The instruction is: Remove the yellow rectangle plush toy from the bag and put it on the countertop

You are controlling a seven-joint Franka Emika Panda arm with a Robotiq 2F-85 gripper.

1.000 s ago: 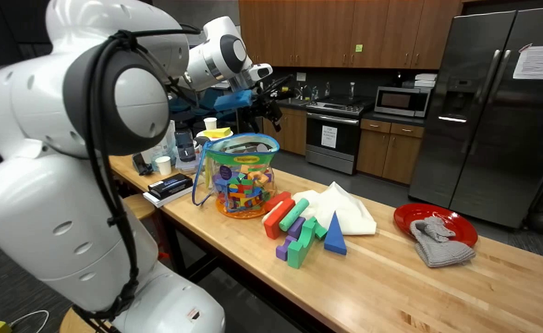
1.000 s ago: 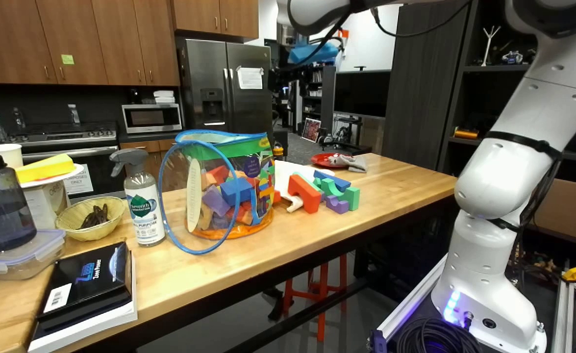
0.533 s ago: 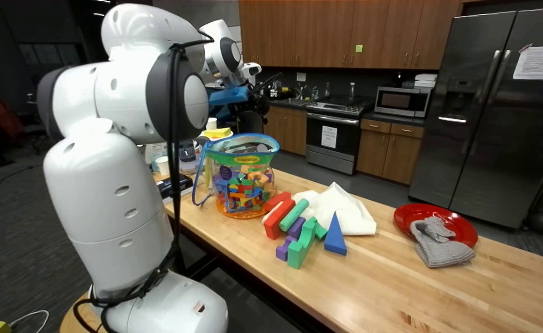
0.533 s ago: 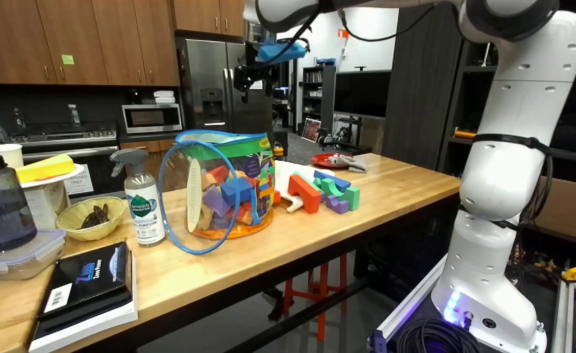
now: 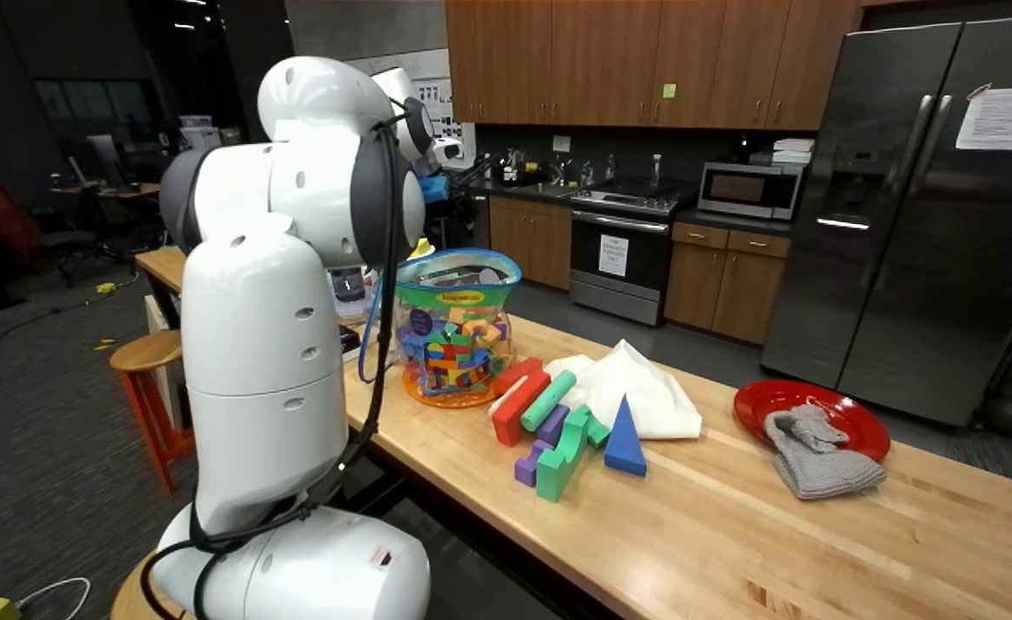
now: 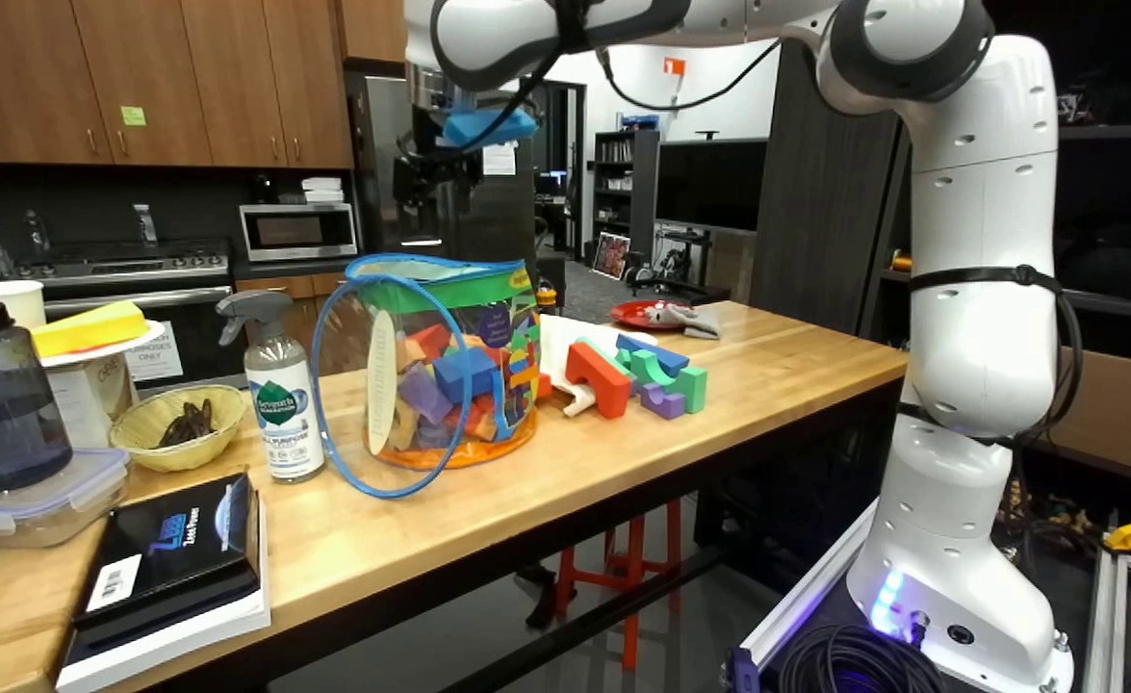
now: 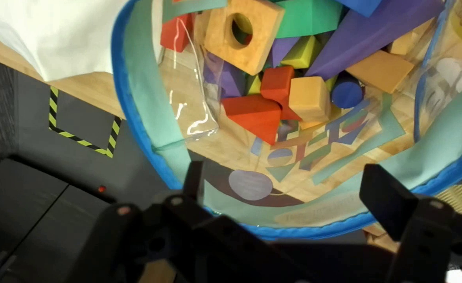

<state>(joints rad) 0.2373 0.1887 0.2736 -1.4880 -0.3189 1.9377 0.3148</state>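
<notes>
My gripper [image 7: 285, 177] is open and empty in the wrist view, over the bag's blue rim, with part of the rim between its fingers. It hangs above the bag in an exterior view [image 6: 438, 188]. The see-through bag [image 7: 136, 114] stands open on the wooden countertop [image 6: 575, 462] and shows in both exterior views [image 5: 461, 297] [image 6: 474, 289]. A yellow piece [image 7: 302, 54] lies inside, partly hidden among other blocks; I cannot tell if it is the rectangle toy. A pale yellow-tan block [image 7: 308, 94] lies beside a red one.
Several loose blocks [image 5: 566, 452] and white cloth [image 5: 643, 396] lie beside the bag. A red plate with grey cloth [image 5: 854, 422] stands farther along. A spray bottle [image 6: 281, 414], basket [image 6: 180, 443], books [image 6: 175, 558] and plate with yellow block [image 6: 89, 329] stand on the bag's other side.
The arm has swung and my gripper has moved left in both exterior views, coming from behind the arm's cable to above the bag. The bag and loose blocks have not moved.
</notes>
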